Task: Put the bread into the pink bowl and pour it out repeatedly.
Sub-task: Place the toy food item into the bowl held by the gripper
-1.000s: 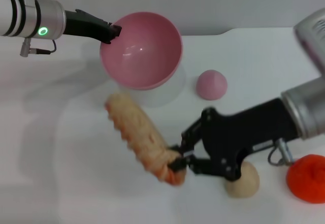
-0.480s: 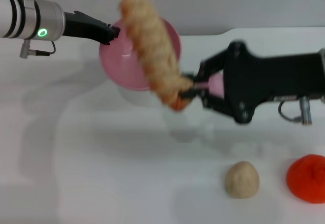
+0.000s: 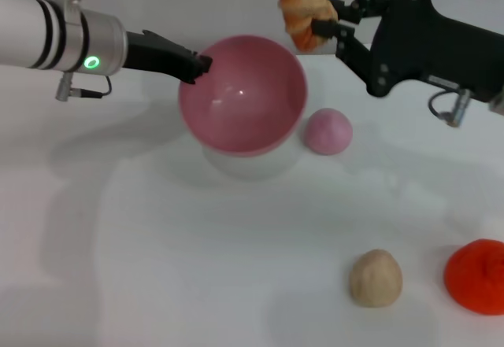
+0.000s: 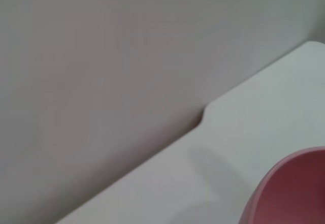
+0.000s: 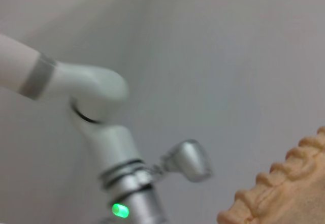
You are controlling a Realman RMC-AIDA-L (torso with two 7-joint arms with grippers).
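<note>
Right gripper (image 3: 321,26), upper centre-right of the head view: jaws closing narrowly on the lower end of the bread (image 3: 305,5), holding it well above the bench (image 3: 197,268). Bread hanging near the top edge of the frame, upper part cut off by the frame, positioned just above and behind the far right rim of the pink bowl (image 3: 244,95). Ridged tan edge of the bread (image 5: 284,193) also showing at the lower right of the right wrist view, with the left arm's silver wrist and green light in the lower left centre.

Left gripper (image 3: 198,68), upper left of centre in the head view: jaws pinching the far-left rim of the pink bowl, holding it tilted with its opening facing the camera and raised off the bench. Bowl interior showing nothing inside. Part of the bowl rim (image 4: 289,193) appearing at the lower right of the left wrist view.

Resting on the bench: small pink dome (image 3: 328,131) just right of the bowl; beige lump (image 3: 376,278) at lower right; red-orange blob (image 3: 475,275) at the lower right edge.
</note>
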